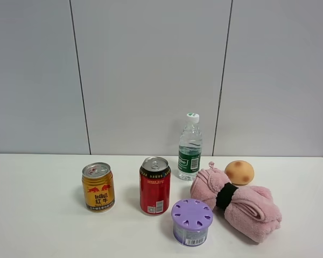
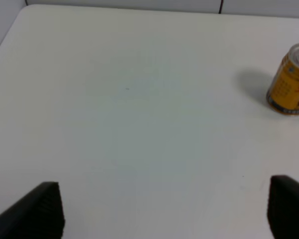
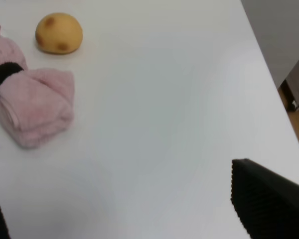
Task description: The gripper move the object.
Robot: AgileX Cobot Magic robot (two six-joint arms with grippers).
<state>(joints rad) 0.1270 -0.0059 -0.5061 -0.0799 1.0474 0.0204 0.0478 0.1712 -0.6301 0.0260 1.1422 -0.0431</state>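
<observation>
The tan-orange speckled bun sits on the white table at the right, just behind the pink rolled towel. It also shows in the right wrist view, far from the gripper. My right gripper is open and empty over bare table; both black fingers show. My left gripper is open and empty over bare table, its fingers wide apart. Neither gripper shows in the exterior high view.
A yellow can stands left, also in the left wrist view. A red can, a water bottle and a purple-lidded tub stand in the middle. The towel lies beside the bun. The table's right edge drops off.
</observation>
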